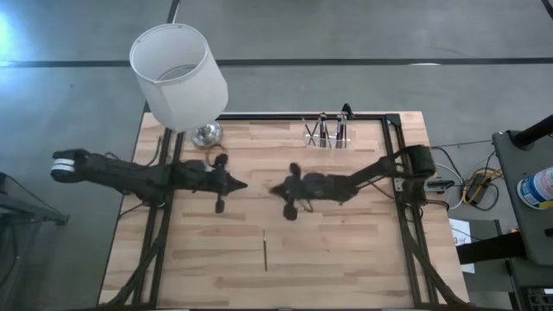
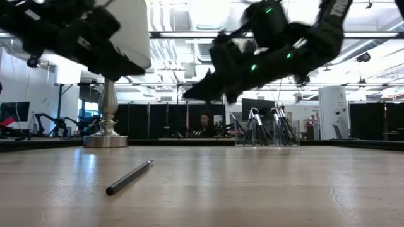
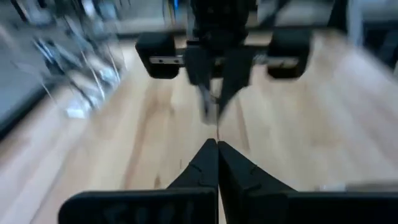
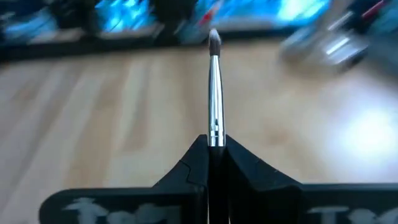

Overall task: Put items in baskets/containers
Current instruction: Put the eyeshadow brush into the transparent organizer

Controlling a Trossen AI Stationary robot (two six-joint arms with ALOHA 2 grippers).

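Wooden table [image 1: 346, 259] under two arms, lab room behind.
A slim brush [image 4: 215, 93] is sitting clamped in the right gripper [image 4: 216, 144] mid-table; clear holder [image 1: 327, 134] standing at one o'clock; left gripper [image 3: 217, 149] pinching together, empty, at nine o'clock.

Both arms reach inward above mid-tabletop, tips facing; left gripper [image 1: 240, 183] jaws closed, right gripper [image 1: 275, 189] jaws clamped.

arms: two, dark, slim, jointed
left arm [image 1: 138, 174]: white band behind the pincer, at the outer end
right arm [image 1: 363, 180]: blocky dark housing behind the pincer, black cables looping off it; green lights in the low view
fingers [image 4: 249, 171]: matte black wedges tapering forward
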